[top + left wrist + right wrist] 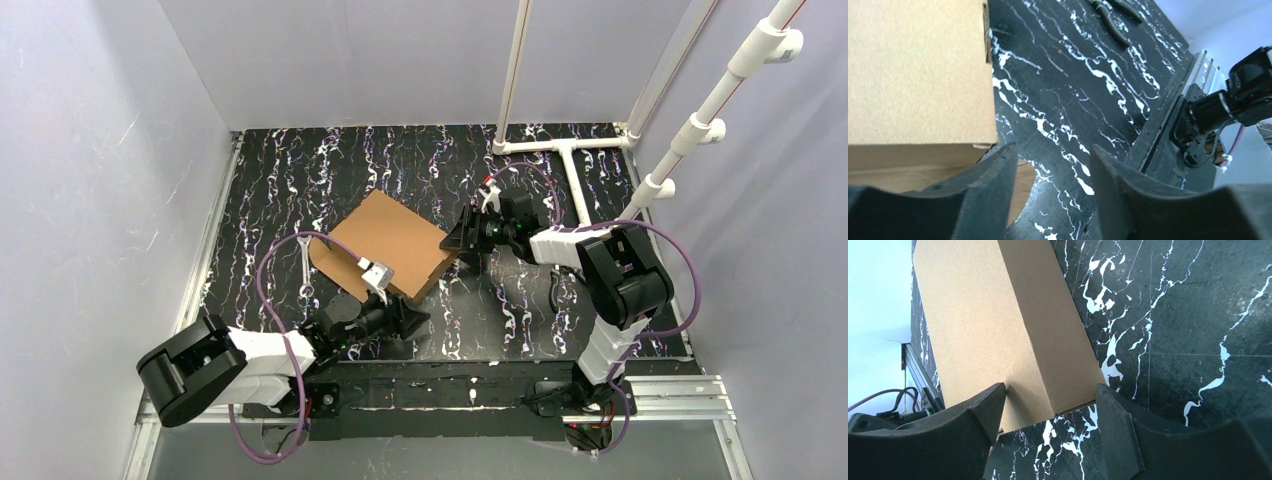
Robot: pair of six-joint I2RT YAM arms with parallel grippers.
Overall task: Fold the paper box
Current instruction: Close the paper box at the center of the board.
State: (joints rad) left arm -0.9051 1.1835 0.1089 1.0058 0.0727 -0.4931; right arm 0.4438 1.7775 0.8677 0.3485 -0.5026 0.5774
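Note:
The paper box (385, 240) is a raised, partly closed brown cardboard shape lying askew in the middle of the black marbled table. My right gripper (458, 240) is at its right corner. In the right wrist view this gripper (1050, 392) is open, its fingers either side of the near end of the box (988, 325), and the left fingertip (993, 400) reaches over the top face. My left gripper (412, 318) lies low by the box's near corner. It (1050, 155) is open over bare table, with the box (913, 70) just beyond its left finger (998, 170).
A silver wrench (303, 270) lies left of the box. Dark pliers (1113, 20) rest on the table to the right, by the right arm. A white pipe frame (560, 150) stands at the back right. Pale walls close in three sides.

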